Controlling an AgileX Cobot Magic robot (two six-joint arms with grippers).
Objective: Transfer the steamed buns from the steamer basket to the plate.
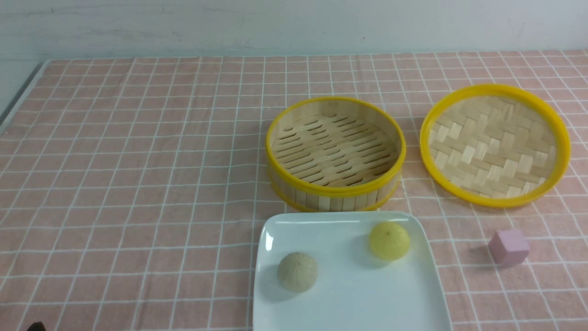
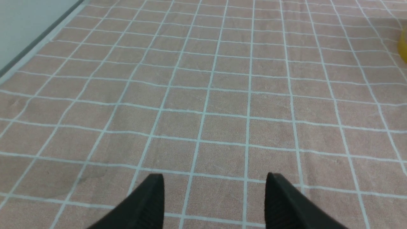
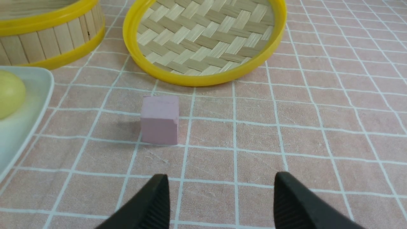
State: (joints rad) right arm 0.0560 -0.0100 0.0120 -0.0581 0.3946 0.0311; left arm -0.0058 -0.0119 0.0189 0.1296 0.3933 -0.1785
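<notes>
— Right gripper (image 3: 219,198) and left gripper (image 2: 214,198)?
— Both spread wide, holding nothing, over bare pink checked cloth (image 1: 138,161).
— Buns?
— Yellow dome-shaped bun (image 1: 389,240) near the glossy white squarish plate (image 1: 349,294)'s far right edge; greyish-beige bun (image 1: 297,271) left. Round bamboo steamer basket (image 1: 335,184) empty.

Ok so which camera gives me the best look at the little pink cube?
The right wrist view: the pink cube sits close in front of the open right gripper, large and sharp, with its top and one side face clear. The front view shows it small, to the right of the plate. The left wrist view does not show it.
</notes>
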